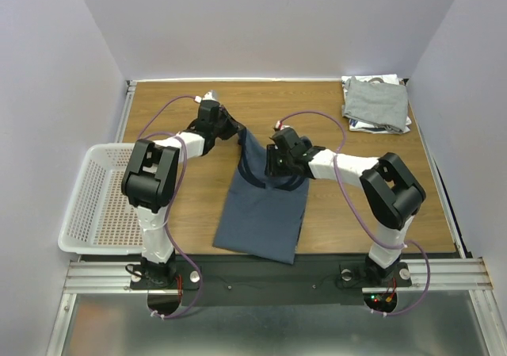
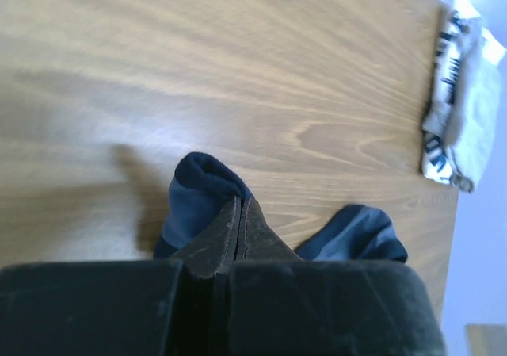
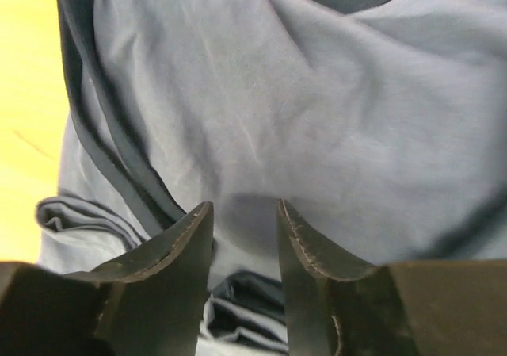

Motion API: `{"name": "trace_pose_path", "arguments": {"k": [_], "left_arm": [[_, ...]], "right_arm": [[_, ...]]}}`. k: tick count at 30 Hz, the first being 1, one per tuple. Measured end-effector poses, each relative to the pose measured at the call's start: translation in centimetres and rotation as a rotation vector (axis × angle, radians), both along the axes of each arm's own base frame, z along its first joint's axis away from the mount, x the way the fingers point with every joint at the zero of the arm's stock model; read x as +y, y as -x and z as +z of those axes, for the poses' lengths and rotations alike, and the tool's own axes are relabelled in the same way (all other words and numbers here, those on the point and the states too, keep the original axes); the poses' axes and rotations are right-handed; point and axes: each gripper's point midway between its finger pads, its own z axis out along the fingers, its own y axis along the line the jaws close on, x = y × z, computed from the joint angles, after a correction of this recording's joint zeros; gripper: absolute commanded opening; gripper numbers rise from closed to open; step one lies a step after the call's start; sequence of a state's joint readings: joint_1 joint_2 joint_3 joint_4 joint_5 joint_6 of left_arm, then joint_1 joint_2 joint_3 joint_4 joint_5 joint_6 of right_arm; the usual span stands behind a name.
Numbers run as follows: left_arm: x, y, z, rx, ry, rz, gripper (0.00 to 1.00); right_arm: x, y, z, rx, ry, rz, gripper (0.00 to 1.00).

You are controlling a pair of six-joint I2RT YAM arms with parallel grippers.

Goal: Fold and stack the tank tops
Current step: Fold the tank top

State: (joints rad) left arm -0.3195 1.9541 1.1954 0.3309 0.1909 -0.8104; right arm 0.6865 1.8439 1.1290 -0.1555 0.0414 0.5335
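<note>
Right, we're looking down on a soft slate-blue tank top (image 1: 261, 213) with darker navy trim, spread near the middle of the brown wooden table (image 1: 333, 205), hem at the near edge and straps pointing away from us; our left gripper (image 2: 240, 205) has its jaws pressed together on a bunched navy-edged strap at the shirt's far left corner; our right gripper (image 3: 244, 209) hangs over the neckline with its black fingers (image 3: 182, 241) spread apart and blue cloth showing between them, though we cannot tell whether they touch it; in the far right corner sits a folded pile of light grey and white tank tops (image 1: 376, 104); a white plastic mesh basket (image 1: 95, 201) rests at the table's left edge.
</note>
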Motion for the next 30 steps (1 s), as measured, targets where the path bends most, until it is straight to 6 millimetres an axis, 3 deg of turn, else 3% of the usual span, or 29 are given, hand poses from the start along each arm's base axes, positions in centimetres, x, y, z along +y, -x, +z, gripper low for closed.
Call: {"name": "trace_pose_path", "arguments": {"k": [4, 8, 11, 16, 20, 25, 30], "left_arm": [[-0.2, 0.2, 1.6, -0.102, -0.01, -0.054, 0.0], [0.1, 1.8, 2.3, -0.148, -0.021, -0.082, 0.0], [0.3, 3.6, 2.0, -0.152, -0.039, -0.095, 0.0], [0.0, 7.1, 0.0, -0.109, -0.079, -0.121, 0.0], [0.6, 8.7, -1.9, -0.039, -0.122, -0.109, 0.0], [2.0, 9.4, -3.6, 0.034, -0.178, -0.068, 0.0], [2.9, 10.2, -4.8, 0.092, -0.216, -0.046, 0.0]], "right_arm": [[-1.4, -1.7, 2.4, -0.07, -0.003, -0.069, 0.5], [-4.3, -4.5, 5.6, -0.161, 0.007, -0.175, 0.52], [-7.0, -7.5, 7.8, -0.235, 0.041, -0.262, 0.52], [-9.7, -11.1, 9.4, -0.309, 0.119, -0.323, 0.57], [-10.8, -13.0, 7.8, -0.302, 0.185, -0.319, 0.58], [-11.6, -14.7, 3.0, -0.222, 0.258, -0.259, 0.6], [-12.4, -14.2, 0.2, -0.155, 0.303, -0.223, 0.59]]}}
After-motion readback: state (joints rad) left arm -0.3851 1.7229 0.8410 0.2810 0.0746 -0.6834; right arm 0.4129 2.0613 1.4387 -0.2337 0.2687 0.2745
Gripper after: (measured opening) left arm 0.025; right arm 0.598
